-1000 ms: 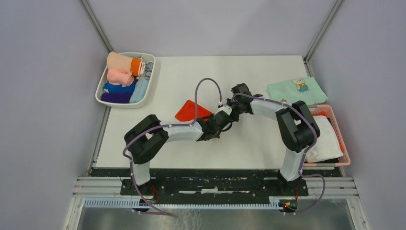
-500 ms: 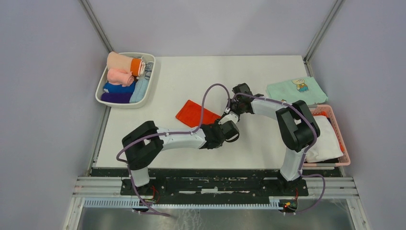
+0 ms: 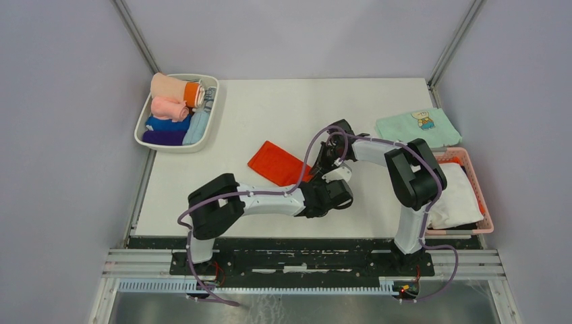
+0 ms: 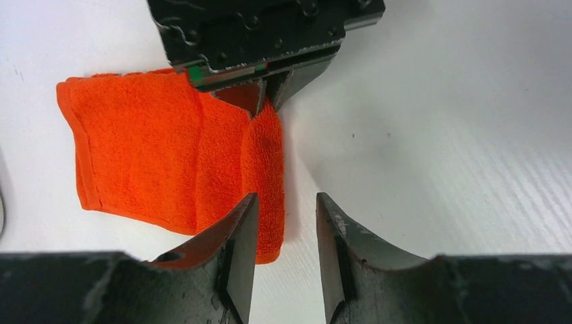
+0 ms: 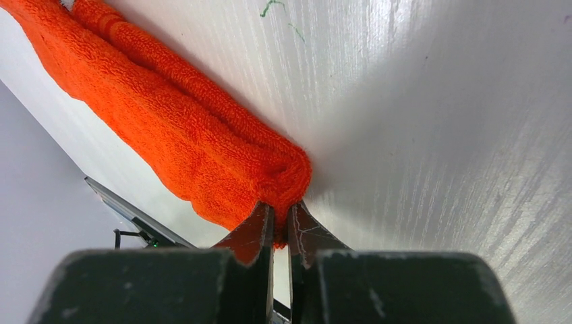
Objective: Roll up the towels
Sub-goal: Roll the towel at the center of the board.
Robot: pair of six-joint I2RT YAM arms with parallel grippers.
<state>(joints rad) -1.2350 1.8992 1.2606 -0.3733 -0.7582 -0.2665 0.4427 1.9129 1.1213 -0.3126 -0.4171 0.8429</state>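
Note:
A red-orange towel (image 3: 276,164) lies mid-table, its right edge folded over into a thick ridge. It also shows in the left wrist view (image 4: 168,162) and the right wrist view (image 5: 182,135). My right gripper (image 3: 328,154) is shut on the far end of that folded edge; the pinch shows in the right wrist view (image 5: 280,219) and in the left wrist view (image 4: 263,94). My left gripper (image 3: 339,177) is open and empty at the towel's near right corner, low over the table (image 4: 283,256). Its left finger (image 4: 239,250) overlaps the towel's edge in view.
A white bin (image 3: 210,128) at the back left holds several rolled cloths, one of them pink (image 3: 168,108). A mint-green bear-print cloth (image 3: 418,126) lies at the back right. A pink basket (image 3: 480,196) with a white cloth stands at the right edge.
My left arm has risen a little, and its gripper has opened partway. My right gripper has stayed in place, keeping its hold on the towel's edge.

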